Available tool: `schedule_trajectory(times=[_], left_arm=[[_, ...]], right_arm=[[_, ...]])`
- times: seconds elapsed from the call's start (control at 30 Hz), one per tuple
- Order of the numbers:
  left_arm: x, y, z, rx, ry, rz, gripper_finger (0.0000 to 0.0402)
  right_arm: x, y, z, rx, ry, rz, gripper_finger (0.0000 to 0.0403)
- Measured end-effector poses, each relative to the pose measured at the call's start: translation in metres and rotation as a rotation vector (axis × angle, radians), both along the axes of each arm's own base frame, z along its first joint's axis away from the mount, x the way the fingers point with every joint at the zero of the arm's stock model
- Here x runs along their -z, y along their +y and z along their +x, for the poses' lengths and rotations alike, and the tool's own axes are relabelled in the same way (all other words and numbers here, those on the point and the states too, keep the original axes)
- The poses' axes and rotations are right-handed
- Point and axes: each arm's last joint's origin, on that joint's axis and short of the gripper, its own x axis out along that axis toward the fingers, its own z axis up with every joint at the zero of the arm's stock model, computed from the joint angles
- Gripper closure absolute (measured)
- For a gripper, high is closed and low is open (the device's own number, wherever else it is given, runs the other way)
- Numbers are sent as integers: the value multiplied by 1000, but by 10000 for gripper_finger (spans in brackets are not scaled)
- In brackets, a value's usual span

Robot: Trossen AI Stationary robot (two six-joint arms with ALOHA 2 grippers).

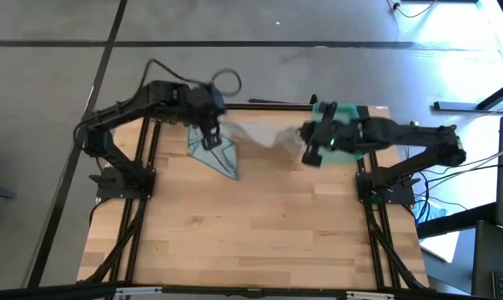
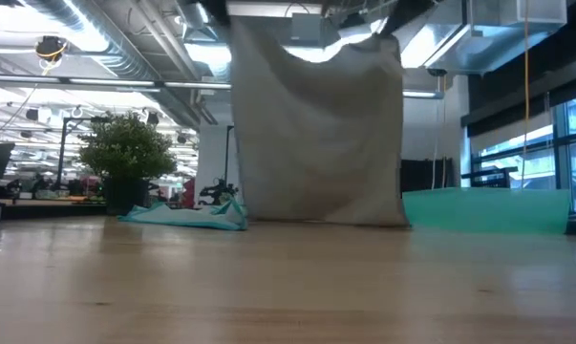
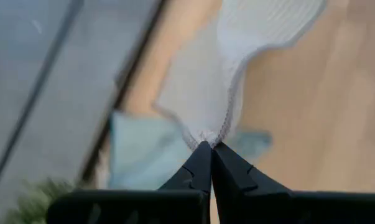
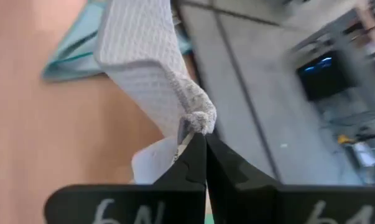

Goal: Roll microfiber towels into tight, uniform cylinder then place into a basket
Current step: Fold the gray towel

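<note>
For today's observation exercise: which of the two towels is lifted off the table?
The grey-beige towel, hanging between both pincers; the light blue towel lies crumpled on the table.

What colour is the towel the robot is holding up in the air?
Pale grey-beige towel, seen best in the low view, hanging like a curtain.

Wood table (image 1: 259,225) w/ blue towel (image 1: 218,154), teal bin (image 2: 488,210)

An open-plan lab or office: exposed ceiling ducts (image 2: 125,48), strip lights, large windows (image 2: 541,153), desks with gear behind a potted plant (image 2: 125,158), grey concrete floor (image 1: 42,100) around the wooden table (image 1: 251,233), loose cables.
</note>
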Motion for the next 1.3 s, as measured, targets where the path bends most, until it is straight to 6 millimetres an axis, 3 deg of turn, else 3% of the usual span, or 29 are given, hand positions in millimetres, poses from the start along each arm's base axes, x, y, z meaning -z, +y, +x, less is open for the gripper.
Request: schedule_trajectory(times=[0.23,0.47,0.7,0.83,1.07,1.3], left_arm=[[40,-33,9,3,138,-137,401],[96,-66,18,86,254,-247,401],[123,-76,18,79,302,-253,401],[122,-67,22,87,264,-225,401],[122,-31,38,24,128,-165,401],[146,0,64,5,102,-131,401]], right_arm=[[46,35,1,-44,43,147,403],[88,70,3,-139,-19,366,403],[123,96,-5,-137,-71,514,403],[132,96,-10,-36,-75,517,403],[139,82,-19,167,-42,444,403],[164,64,-27,327,-44,398,403]])
